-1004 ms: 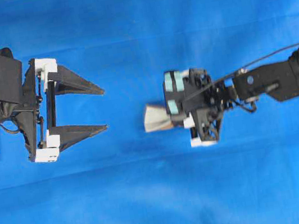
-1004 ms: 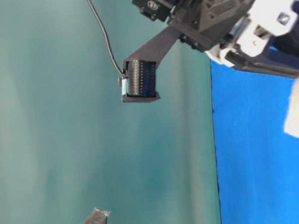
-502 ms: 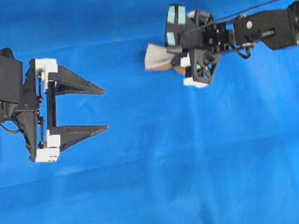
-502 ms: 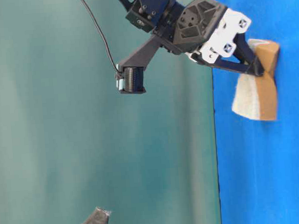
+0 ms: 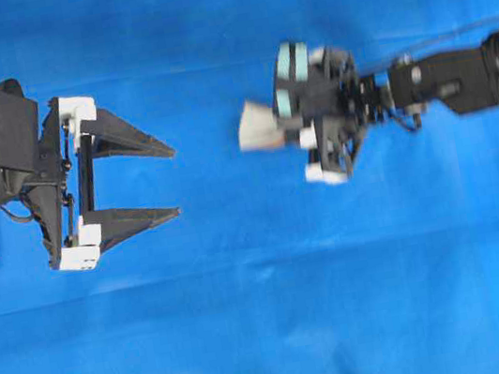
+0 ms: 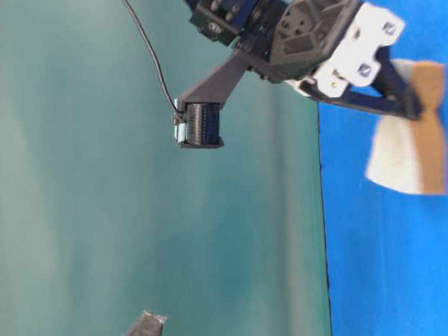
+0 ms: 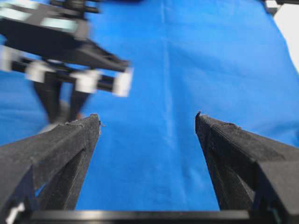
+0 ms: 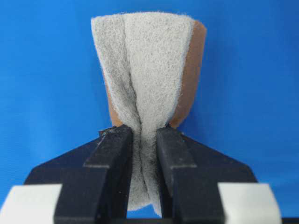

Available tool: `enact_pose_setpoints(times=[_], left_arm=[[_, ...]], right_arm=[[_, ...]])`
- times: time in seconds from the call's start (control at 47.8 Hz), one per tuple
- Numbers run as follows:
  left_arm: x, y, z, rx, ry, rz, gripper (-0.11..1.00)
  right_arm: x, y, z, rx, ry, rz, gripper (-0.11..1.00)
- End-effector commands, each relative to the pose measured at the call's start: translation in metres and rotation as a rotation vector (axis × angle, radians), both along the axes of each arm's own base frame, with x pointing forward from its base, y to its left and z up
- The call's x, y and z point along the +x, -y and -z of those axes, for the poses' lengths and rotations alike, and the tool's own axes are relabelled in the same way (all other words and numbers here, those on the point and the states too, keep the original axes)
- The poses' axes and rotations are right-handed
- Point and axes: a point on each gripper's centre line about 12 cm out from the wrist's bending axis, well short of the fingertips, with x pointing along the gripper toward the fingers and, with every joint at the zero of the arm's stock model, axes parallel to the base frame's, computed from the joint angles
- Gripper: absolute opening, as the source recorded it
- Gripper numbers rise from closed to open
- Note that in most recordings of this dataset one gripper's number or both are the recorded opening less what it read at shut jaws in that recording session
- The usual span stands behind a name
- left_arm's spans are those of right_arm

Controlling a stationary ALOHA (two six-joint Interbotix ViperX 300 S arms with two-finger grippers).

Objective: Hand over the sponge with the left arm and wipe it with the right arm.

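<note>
**Sponge pinched by the right arm above a blue cloth, left arm spread wide and empty**

A blue cloth (image 5: 270, 317) is seen from overhead, covering the whole work surface. Two black robot arms face each other across it.

On the left side, the left arm (image 5: 11, 177) is held high near the cloth's edge. Its gripper (image 5: 173, 182) is pointed toward the middle of the scene, with its two long black fingers (image 7: 60, 154) spread wide apart. Nothing is held between them; only bare blue cloth is seen in the gap from the left wrist camera.

On the right side, the right arm (image 5: 452, 84) is stretched in from the edge, with pale teal blocks visible on its wrist. Its gripper (image 8: 145, 140) is closed tightly on the sponge (image 8: 149, 65). The sponge is squeezed so hard at the pinch that it is folded into a bow-tie shape: the grey-white scuffed face is creased down the middle, and the orange-tan backing is seen flaring out behind it. In the overhead view the sponge (image 5: 259, 127) is shown sticking out of the gripper toward the left arm, well apart from the left fingertips. This part of the overhead view is blurred.

In the table-level view the sponge (image 6: 411, 151) is seen against the blue cloth; whether it touches the cloth cannot be told.
</note>
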Motion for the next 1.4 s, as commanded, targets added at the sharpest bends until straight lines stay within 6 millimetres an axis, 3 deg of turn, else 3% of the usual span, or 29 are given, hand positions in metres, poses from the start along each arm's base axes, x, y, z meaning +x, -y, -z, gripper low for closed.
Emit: enact_pose_setpoints(times=[0.0,0.188,0.335,0.607,0.816,0.963,1.381], left_arm=[[0.002,0.000,-0.008,0.000,0.028,-0.001,0.80],[0.002,-0.001,-0.008,0.000,0.028,-0.003,0.80],[0.002,-0.001,-0.008,0.000,0.028,-0.003,0.80],[0.002,-0.001,-0.007,-0.001,0.025,-0.003,0.80],[0.002,-0.001,-0.007,-0.003,0.024,-0.004,0.80],[0.002,-0.001,-0.007,-0.002,0.026,-0.003,0.80],[0.002,-0.002,-0.007,0.002,0.025,-0.006,0.80]], right_arm=[[0.008,-0.037,-0.013,0.025,0.042,-0.067,0.22],[0.011,-0.088,-0.018,0.080,0.058,-0.136,0.22],[0.010,-0.094,-0.017,0.091,0.053,-0.136,0.22],[0.006,-0.060,-0.012,0.050,-0.004,-0.071,0.22],[0.003,-0.005,-0.011,-0.005,-0.023,0.020,0.22],[0.001,0.022,-0.012,-0.032,-0.019,0.062,0.22],[0.002,0.016,-0.012,-0.025,-0.012,0.052,0.22]])
